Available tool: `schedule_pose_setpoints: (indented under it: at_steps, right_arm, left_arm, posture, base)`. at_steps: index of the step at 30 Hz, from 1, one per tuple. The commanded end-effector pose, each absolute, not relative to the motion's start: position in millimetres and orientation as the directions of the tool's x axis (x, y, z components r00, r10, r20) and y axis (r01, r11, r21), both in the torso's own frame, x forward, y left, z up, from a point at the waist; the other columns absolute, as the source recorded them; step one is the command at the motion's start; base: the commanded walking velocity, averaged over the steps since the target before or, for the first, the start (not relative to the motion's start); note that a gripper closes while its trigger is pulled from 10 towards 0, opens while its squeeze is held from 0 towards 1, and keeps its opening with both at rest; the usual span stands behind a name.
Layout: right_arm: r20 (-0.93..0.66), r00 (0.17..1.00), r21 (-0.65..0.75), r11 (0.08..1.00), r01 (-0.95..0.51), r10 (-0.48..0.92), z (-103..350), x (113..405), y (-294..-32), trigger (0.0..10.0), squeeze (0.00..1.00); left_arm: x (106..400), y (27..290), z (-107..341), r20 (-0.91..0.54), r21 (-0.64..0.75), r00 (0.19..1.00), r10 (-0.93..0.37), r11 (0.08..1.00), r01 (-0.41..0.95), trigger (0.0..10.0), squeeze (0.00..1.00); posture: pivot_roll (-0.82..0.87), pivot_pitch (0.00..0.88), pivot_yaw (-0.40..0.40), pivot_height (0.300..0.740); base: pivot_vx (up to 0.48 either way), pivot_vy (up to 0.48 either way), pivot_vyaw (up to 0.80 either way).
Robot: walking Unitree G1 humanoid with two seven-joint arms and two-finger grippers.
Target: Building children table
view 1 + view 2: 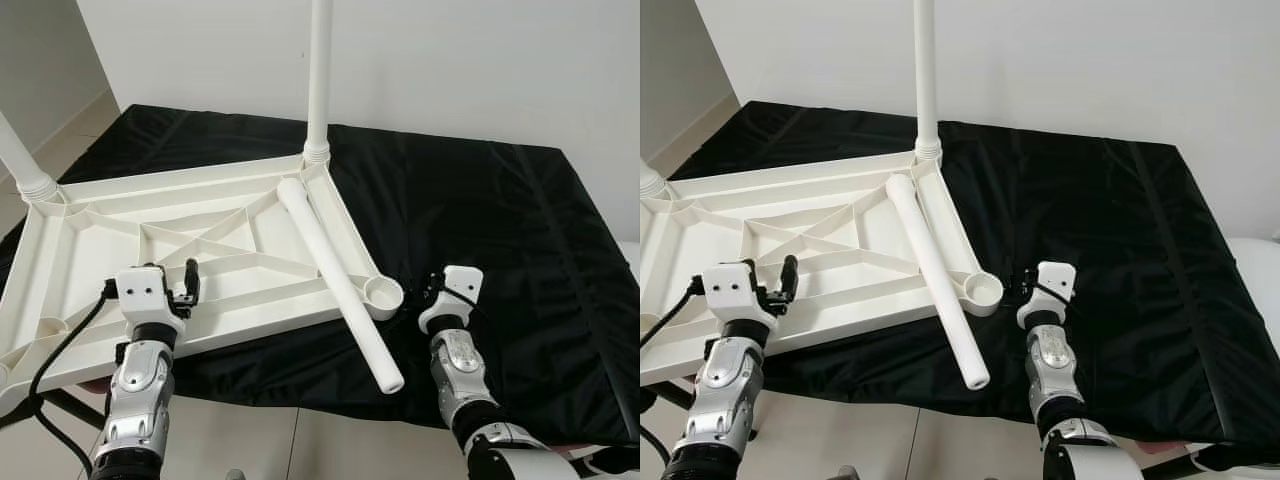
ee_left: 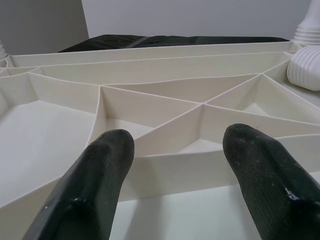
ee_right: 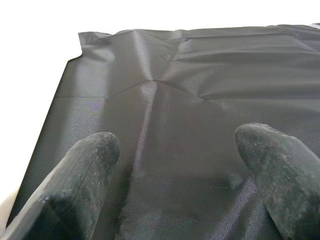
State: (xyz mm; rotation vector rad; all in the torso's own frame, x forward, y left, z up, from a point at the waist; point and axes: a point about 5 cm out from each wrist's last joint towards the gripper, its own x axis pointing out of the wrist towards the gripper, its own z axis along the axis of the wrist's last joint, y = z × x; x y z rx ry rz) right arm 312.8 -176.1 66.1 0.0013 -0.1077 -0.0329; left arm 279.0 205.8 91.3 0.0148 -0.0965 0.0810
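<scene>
The white tabletop (image 1: 190, 250) is being rested upside down on the black cloth (image 1: 500, 230), a loose leg (image 1: 335, 280) lying across it. Both the left gripper (image 2: 175, 165) and the right gripper (image 3: 175, 175) are being held open, empty.

Smooth white moulded-plastic tabletop (image 1: 200, 250), ribbed underside up, faint sheen. Loose white plastic tube leg (image 1: 338, 283), same smooth finish, ridged at one end. Black woven cloth cover (image 1: 480, 220), creased, slightly shiny. Matt black rubbery fingers (image 2: 95, 185).

Bright even daylight, soft shadows, sharp frames, near fingers (image 2: 95, 180) blurred
</scene>
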Motion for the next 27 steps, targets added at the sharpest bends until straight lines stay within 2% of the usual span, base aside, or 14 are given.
schedule_pose_setpoints:
  at_steps: [1,27]
  right_arm:
    - [0.039,0.999,-0.003,1.0,0.028,-0.028,52.8,307.3,-174.6,10.0,0.0]
    - [0.043,0.999,-0.012,0.999,0.031,-0.03,54.4,308.4,-176.8,10.0,0.0]
  left_arm:
    - [275.3,205.4,78.2,0.033,0.011,0.997,0.076,0.997,-0.076,10.0,0.0]
    - [279.2,202.7,80.8,0.048,0.012,0.997,0.061,0.998,-0.061,10.0,0.0]
  posture:
    - [0.05,0.0,-0.04,0.74]
    - [0.04,0.0,-0.041,0.74]
  base:
    - [0.0,0.0,0.0]
    - [0.0,0.0,0.0]
